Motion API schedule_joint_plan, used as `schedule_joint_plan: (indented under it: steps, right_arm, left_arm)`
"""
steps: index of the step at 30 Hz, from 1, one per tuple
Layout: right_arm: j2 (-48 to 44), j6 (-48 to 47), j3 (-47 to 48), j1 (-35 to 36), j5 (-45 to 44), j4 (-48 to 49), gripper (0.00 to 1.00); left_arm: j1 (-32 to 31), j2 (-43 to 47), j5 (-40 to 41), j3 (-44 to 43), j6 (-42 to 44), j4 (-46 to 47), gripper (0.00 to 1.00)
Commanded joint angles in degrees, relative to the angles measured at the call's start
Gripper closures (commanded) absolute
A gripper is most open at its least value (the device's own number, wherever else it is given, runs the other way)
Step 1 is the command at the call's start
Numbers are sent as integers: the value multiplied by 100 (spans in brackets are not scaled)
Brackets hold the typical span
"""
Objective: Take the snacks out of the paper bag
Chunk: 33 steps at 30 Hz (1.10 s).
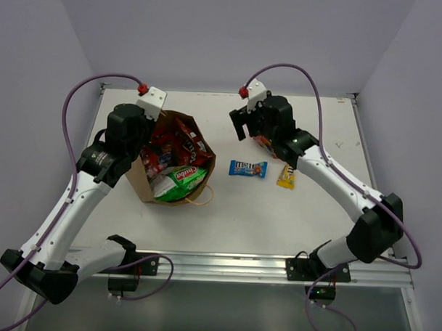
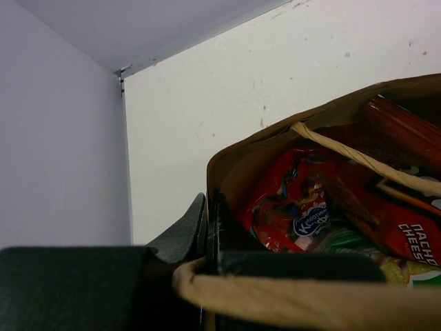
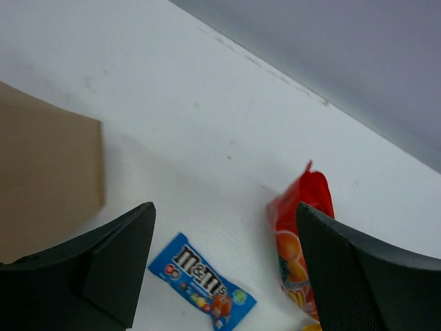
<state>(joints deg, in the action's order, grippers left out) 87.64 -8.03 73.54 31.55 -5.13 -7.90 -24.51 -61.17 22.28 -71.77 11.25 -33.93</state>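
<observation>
The brown paper bag [image 1: 144,183] stands tilted at centre left, mouth open, with several snacks inside: a Doritos bag [image 1: 187,132], a red cookie bag [image 1: 160,155] and a green-white chip bag [image 1: 180,178]. My left gripper [image 1: 143,150] is shut on the bag's left rim [image 2: 275,141]; the left wrist view shows the Doritos bag [image 2: 406,231] and the cookie bag [image 2: 296,207] inside. My right gripper [image 1: 240,124] is open and empty above the table [image 3: 224,207]. Below it lie a blue candy packet [image 3: 200,279], a small red bag [image 3: 303,241] and a yellow packet [image 1: 286,176].
The bag's twisted handle [image 2: 358,160] crosses its mouth, and another handle [image 1: 202,197] lies on the table at its front. The bag's side [image 3: 41,179] is left of the right gripper. Walls close in the table at the back and sides.
</observation>
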Motion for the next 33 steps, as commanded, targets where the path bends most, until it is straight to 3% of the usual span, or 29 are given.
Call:
schedule_joint_plan:
  steps: [1,4,9,14,20,29,32,33]
  right_arm:
    - [-826,328,757,649,161,-633,15]
    - [-1213,688,1039,1238,117,-827,14]
    - [-1504,1102,996,2223,134,-318,14]
    - [-733,1094,1504,2741,-154,-448,15]
    - [173,1198,2006,2865,-243,-563,16]
    - [1036,1436,2147,2655,-1236,-563,16]
    - [1212,1480,2077,2558,-1228,-555,24]
    - [1238,1463,2051,2558,-1210,-563,42]
  left_arm:
    - [8,202,83,-171,-78,1047,100]
    - [8,193,48,-180,-131,1020,100]
    - [8,167,39,-189,-175,976,100]
    - [17,184,-48,-189,-228,924,100]
    - [17,202,-66,-171,-263,880,100]
    - [17,307,-57,-136,-263,827,100]
    - [17,333,-66,-101,-263,836,100]
    - [17,342,-66,-66,-263,836,100]
